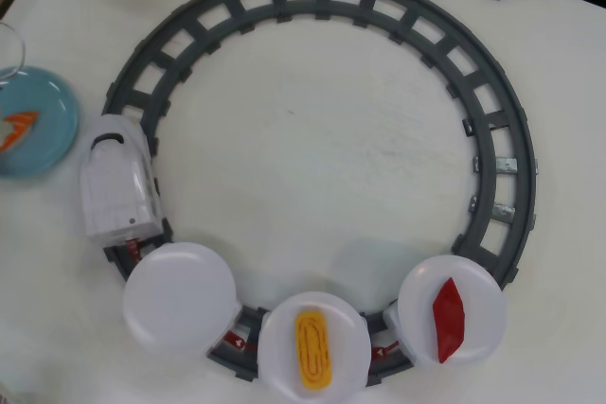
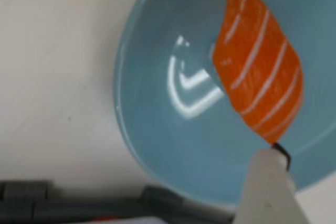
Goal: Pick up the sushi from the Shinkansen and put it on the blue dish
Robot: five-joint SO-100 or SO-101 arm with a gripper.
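The orange salmon sushi [image 1: 19,128] with white stripes is over the blue dish [image 1: 43,106] at the overhead view's left edge. In the wrist view the sushi [image 2: 260,72] fills the upper right over the blue dish [image 2: 173,145]. Only one white finger [image 2: 268,187] of my gripper shows there, and its tip touches the sushi's lower end. I cannot tell whether the jaws hold the sushi. The gripper does not show in the overhead view. The white Shinkansen [image 1: 118,177] stands on the track's left side, nose toward the top of the picture.
The dark grey circular track [image 1: 426,26] fills the table's middle. Behind the train are an empty white plate [image 1: 180,295], a plate with a yellow egg piece [image 1: 315,347] and a plate with a dark red piece [image 1: 450,319]. A thin pale loop [image 1: 9,44] is above the dish.
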